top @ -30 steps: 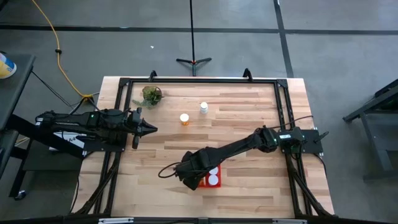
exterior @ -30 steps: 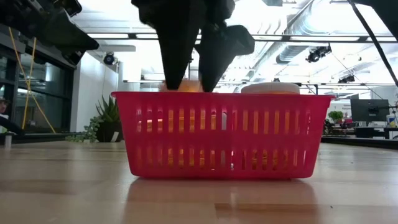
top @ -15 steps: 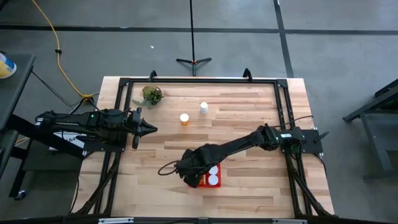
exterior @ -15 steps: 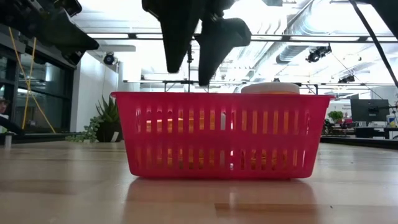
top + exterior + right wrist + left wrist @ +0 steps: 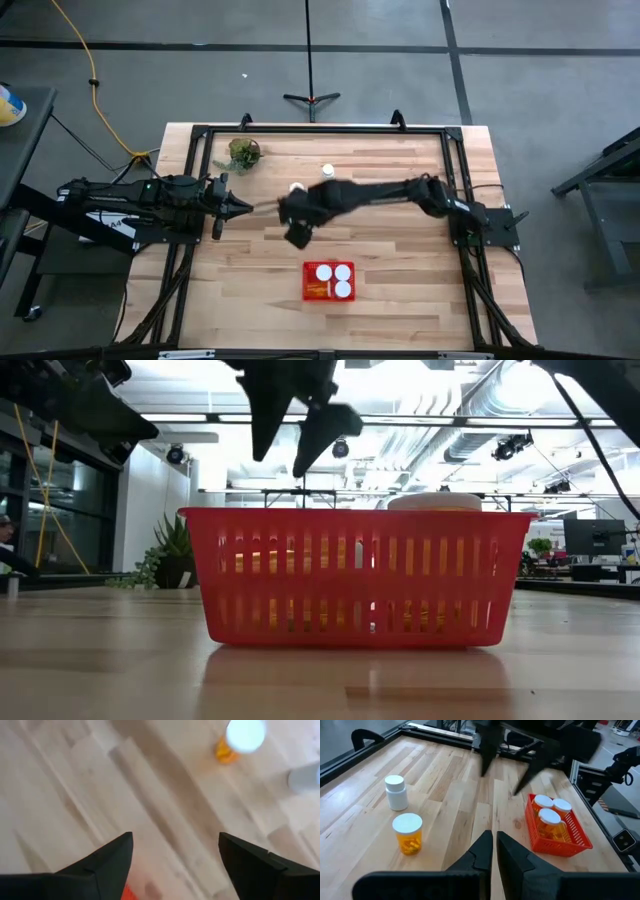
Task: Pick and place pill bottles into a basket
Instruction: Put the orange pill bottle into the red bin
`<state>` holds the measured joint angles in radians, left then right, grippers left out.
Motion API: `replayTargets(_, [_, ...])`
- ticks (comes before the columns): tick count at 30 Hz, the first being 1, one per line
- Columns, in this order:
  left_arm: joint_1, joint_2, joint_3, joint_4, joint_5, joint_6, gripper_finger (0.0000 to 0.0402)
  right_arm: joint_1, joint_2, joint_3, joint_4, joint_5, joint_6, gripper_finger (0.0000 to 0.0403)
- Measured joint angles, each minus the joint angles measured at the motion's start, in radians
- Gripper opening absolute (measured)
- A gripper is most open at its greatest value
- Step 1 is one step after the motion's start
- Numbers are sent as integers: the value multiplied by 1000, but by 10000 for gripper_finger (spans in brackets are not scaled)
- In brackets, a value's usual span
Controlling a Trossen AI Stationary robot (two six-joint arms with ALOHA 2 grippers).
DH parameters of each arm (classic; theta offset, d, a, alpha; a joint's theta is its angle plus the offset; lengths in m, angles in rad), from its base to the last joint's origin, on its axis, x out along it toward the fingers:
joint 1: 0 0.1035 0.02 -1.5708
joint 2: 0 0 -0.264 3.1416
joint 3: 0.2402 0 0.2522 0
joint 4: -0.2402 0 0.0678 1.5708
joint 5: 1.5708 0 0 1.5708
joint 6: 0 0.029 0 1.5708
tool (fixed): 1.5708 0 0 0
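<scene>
**Hovering open pincer near two loose bottles, three already in the basket**

Resting over the left edge of the worktop (image 5: pixel 400 250), the left pincer (image 5: pixel 243 207) has its fingers pressed shut on nothing, its tip pointing toward the middle of the worktop. Beyond it, near the far left corner, sits a small green plant (image 5: pixel 242 153).

Moving right, the right pincer (image 5: pixel 297 232) hangs above the worktop's middle, raised clear of the surface. Its two dark fingers (image 5: pixel 112 860) stand well apart with nothing between them. The arm behind it stretches across from the right edge.

Two pill bottles stand upright on the bare wood toward the far edge, just beyond that arm. One is the orange bottle (image 5: pixel 408 834) with a white cap, and beside it, a little farther toward the far edge, is the whitish bottle (image 5: pixel 396 792). They stand near each other without touching. From above, the arm partly covers the orange one.

Toward the near edge, right of centre, sits the red basket (image 5: pixel 312 293). Three orange bottles with white caps (image 5: pixel 551 816) stand inside it, close together, and one cap shows above the rim in the low view. The basket is well apart from both pincers.
</scene>
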<state>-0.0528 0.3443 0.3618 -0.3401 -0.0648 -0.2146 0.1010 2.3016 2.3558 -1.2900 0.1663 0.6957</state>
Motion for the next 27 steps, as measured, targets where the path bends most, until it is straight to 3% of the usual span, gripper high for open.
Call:
replayTargets(12, [0, 0, 0, 0, 1, 0, 60, -174, 0, 0, 194, -150, -184, 329])
replayTargets(27, [0, 0, 0, 0, 2, 0, 60, -272, 0, -66, 245, -159, -207, 345])
